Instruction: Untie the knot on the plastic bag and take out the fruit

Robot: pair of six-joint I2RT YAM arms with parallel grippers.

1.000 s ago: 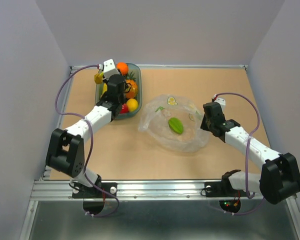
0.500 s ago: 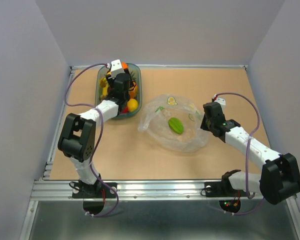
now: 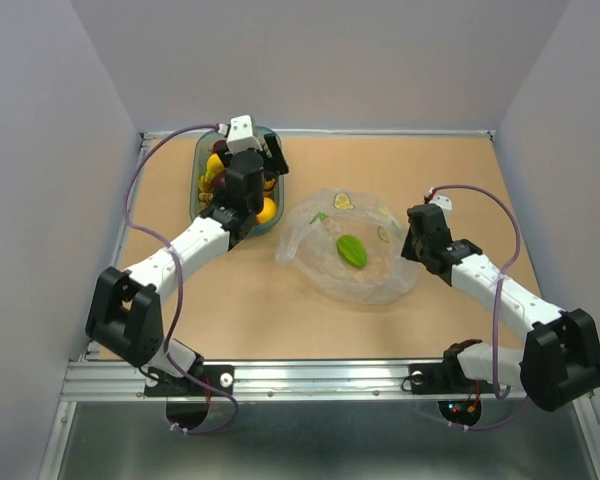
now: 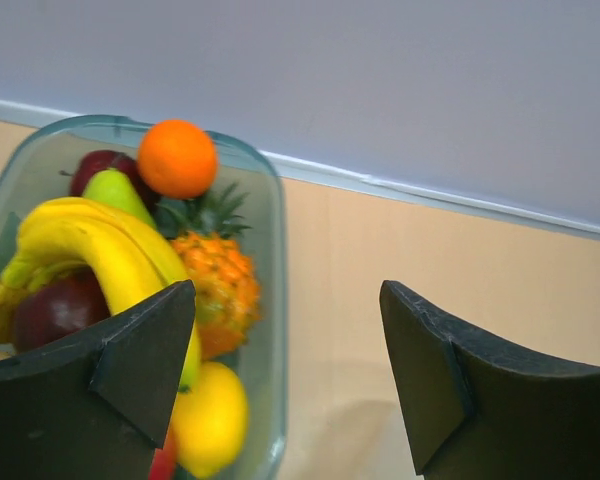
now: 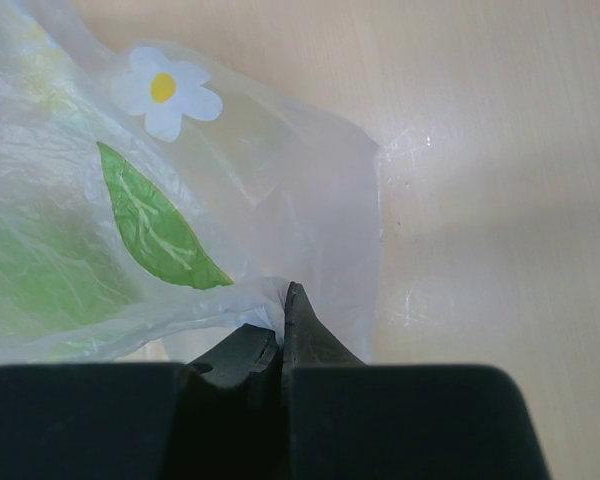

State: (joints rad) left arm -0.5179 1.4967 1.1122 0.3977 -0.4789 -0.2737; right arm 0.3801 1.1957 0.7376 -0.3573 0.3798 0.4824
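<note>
The clear plastic bag [image 3: 352, 252] lies flat mid-table with one green fruit [image 3: 351, 250] inside; no knot shows. My right gripper [image 3: 412, 240] is shut on the bag's right edge; in the right wrist view a fold of plastic [image 5: 180, 230] is pinched at the jaw tips [image 5: 283, 300]. My left gripper [image 3: 265, 165] is open and empty, straddling the right rim of the green-tinted tray [image 3: 193, 195]. The left wrist view shows the open gripper [image 4: 285, 300] above the tray [image 4: 270, 190], which holds an orange [image 4: 177, 157], banana [image 4: 100, 240] and dark red apple [image 4: 60, 305].
The tray also holds a pineapple [image 4: 215, 280], a lemon [image 4: 210, 420] and a green pear [image 4: 115, 190]. The back wall stands just behind the tray. The bag carries flower [image 5: 165, 92] and leaf [image 5: 155, 220] prints.
My left gripper has moved slightly from over the middle of the tray toward its right rim. The right arm and the bag have not moved.
</note>
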